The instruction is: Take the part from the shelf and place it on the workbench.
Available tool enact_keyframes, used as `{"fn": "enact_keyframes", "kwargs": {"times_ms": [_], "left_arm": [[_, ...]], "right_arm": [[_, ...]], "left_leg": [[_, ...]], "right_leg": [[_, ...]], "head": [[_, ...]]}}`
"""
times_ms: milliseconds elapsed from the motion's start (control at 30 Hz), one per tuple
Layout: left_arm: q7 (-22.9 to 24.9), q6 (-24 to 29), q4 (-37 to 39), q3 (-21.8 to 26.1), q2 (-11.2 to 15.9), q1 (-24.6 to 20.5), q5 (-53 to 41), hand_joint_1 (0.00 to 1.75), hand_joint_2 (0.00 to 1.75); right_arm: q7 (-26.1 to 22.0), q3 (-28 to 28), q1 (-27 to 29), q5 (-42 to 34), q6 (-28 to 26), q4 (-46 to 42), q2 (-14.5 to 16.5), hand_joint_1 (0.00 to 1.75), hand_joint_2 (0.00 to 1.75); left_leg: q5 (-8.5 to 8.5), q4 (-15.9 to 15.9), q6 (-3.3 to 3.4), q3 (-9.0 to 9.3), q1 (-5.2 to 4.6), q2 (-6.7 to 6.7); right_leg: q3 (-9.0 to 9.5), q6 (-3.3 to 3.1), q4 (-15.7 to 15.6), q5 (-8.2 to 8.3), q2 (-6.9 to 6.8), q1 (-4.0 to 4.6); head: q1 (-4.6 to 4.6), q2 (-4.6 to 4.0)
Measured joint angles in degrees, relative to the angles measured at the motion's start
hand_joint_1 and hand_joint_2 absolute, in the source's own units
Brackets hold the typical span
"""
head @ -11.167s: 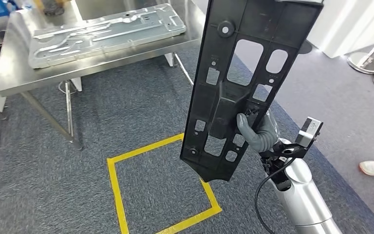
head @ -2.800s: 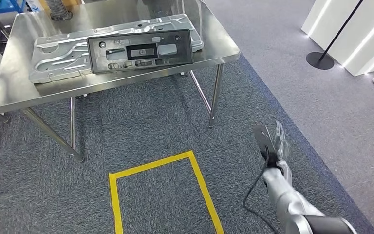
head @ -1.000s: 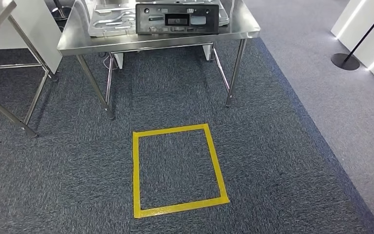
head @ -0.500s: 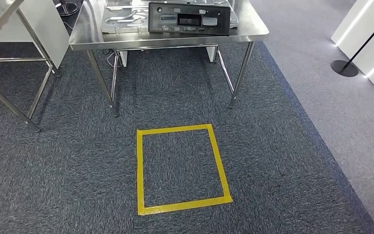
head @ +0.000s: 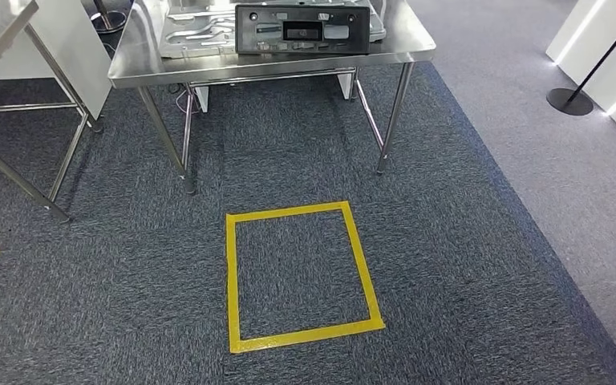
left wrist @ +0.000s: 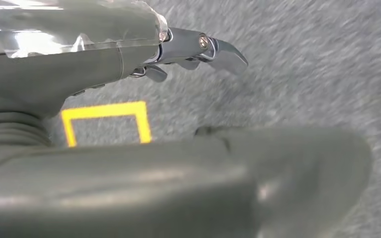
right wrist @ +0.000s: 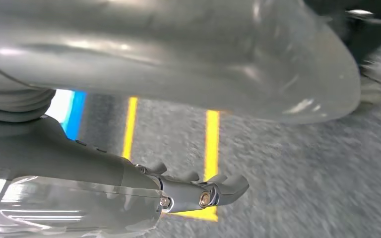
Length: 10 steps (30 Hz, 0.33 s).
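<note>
The black plastic part [head: 302,29] sits tilted up on the steel workbench [head: 273,61], along its near edge, partly overlapping a silver stamped metal panel [head: 200,28] behind it — well apart from both hands. The left hand [left wrist: 144,129] hangs over blue-grey carpet [head: 449,241], holding nothing, its grey fingers [left wrist: 213,47] extended away from the thick thumb. The right hand [right wrist: 168,124] likewise holds nothing, fingers [right wrist: 213,191] slightly curled and apart from the thumb. A yellow tape square [head: 301,277] marks the floor before the bench.
</note>
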Motion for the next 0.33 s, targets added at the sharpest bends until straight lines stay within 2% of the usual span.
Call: {"fn": "enact_keyframes", "kwargs": {"times_ms": [67, 100, 133, 167, 233, 267, 333], "left_arm": [[0.11, -0.3, 0.66, -2.13, 0.14, 1.97, 2.56, 0.0, 0.0], [0.16, -0.45, 1.23, -2.96, 0.25, 3.06, 3.6, 0.0, 0.0], [0.18, -0.58, 1.92, -3.72, 0.38, 4.14, 4.5, 0.0, 0.0], [0.2, -0.7, 2.68, -4.39, 0.54, 5.18, 5.33, 0.0, 0.0], [0.25, -0.91, 4.15, -5.85, 0.77, 7.02, 6.97, 0.0, 0.0], [0.27, -1.0, 4.73, -6.74, 0.85, 7.74, 7.91, 0.0, 0.0], [0.3, -1.17, 5.28, -8.18, 0.97, 8.58, 9.49, 0.0, 0.0]], "right_arm": [[-0.06, 0.52, -0.76, -1.08, 0.17, -1.79, -0.25, 0.0, 1.31], [-0.08, 0.75, -1.32, -1.52, 0.22, -2.79, -0.34, 0.0, 1.75], [-0.08, 0.97, -1.96, -1.92, 0.24, -3.83, -0.39, 0.0, 1.75], [-0.09, 1.19, -2.64, -2.26, 0.25, -4.9, -0.41, 0.0, 1.75], [-0.09, 1.56, -3.94, -2.96, 0.33, -7.19, -0.42, 0.0, 1.75], [-0.1, 1.75, -4.38, -3.35, 0.38, -8.26, -0.42, 0.0, 1.75], [-0.12, 2.09, -4.71, -4.09, 0.44, -9.63, -0.42, 0.0, 1.75]], "left_leg": [[-3.33, 7.08, -0.61, -3.08, 0.51, 0.02], [-3.64, 8.74, -0.85, -3.73, 0.75, 0.03], [-2.86, 8.19, -1.03, -3.32, 0.98, 0.04], [-1.27, 5.5, -1.16, -1.86, 1.19, 0.07], [1.89, -2.42, -1.56, 2.42, 1.66, 0.18], [2.77, -5.14, -1.33, 3.89, 1.79, 0.19], [3.14, -6.78, -0.86, 4.7, 1.81, 0.17]], "right_leg": [[-0.16, -0.1, 0.04, 0.05, -0.04, -0.01], [-0.19, -0.05, 0.09, 0.06, -0.06, -0.03], [-0.21, 0.03, 0.16, 0.07, -0.08, -0.1], [-0.2, 0.19, 0.26, 0.05, -0.09, -0.19], [-0.21, 0.71, 0.76, -0.3, -0.06, -0.11], [-0.22, 0.89, 1.02, -0.65, -0.04, 0.04], [-0.27, 1.05, 1.31, -1.09, 0.0, 0.35]], "head": [[0.0, 0.0], [0.0, 0.0], [0.0, 0.0], [0.0, 0.0], [0.0, 0.0], [0.01, 0.0], [0.02, 0.0]]}}
